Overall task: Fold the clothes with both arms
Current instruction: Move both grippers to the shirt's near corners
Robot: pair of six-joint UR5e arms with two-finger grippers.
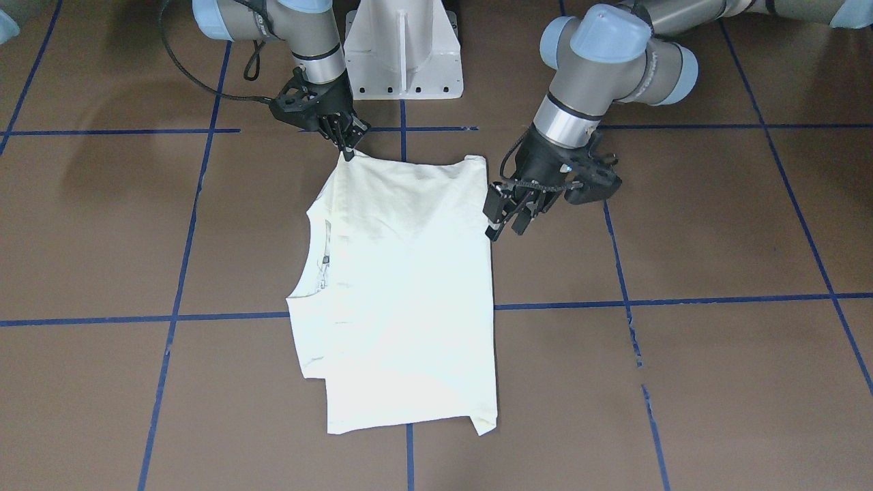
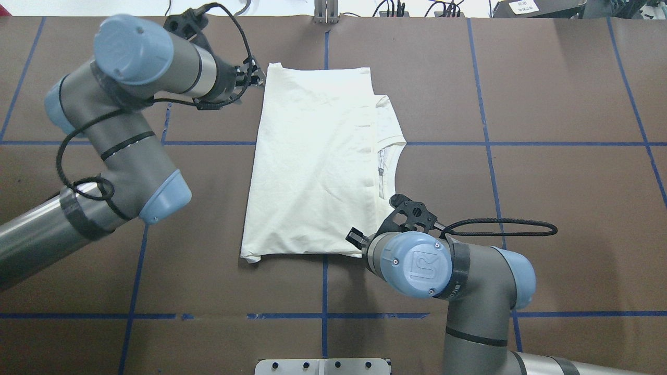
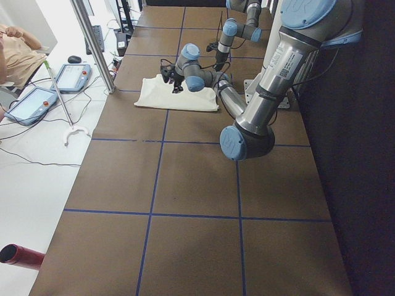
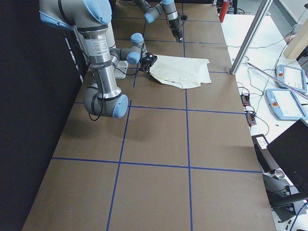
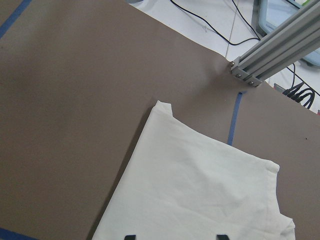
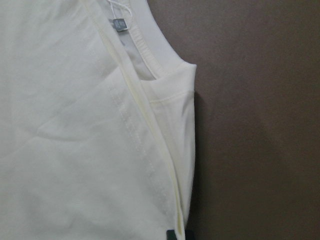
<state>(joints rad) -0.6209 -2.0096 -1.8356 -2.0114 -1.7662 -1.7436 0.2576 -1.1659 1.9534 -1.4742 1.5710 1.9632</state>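
The cream T-shirt (image 2: 312,166) lies flat near the middle of the brown table (image 2: 547,182). It is folded into a long panel whose length runs from the robot's side toward the far edge. In the overhead view its ribbed collar (image 2: 390,169) opens toward 3 o'clock, with a small grey label (image 6: 119,24) just inside it, and a second layer of cloth pokes out from under the top panel on that same side. The right gripper (image 1: 349,151) is at the shirt's 5 o'clock corner in the overhead view, the corner nearest the robot on its right, though its own wrist hides it there. In the front-facing view its fingers come together to a point right on that corner, which is drawn into a slight peak. The right wrist camera shows a dark fingertip (image 6: 172,234) sitting on the doubled hem, so the gripper appears clamped on the cloth. The left gripper (image 1: 506,228) is toward 11 o'clock of the shirt in the overhead view, just outside the far left corner. It is raised off the table and clear of the fabric. Its jaws stand wide apart, and the two fingertips (image 5: 130,236) show separately at the bottom of the left wrist view, with the shirt's far corner spread out below. The white pedestal (image 1: 402,48) stands at 12 o'clock of the shirt in the front-facing view, well apart from it.
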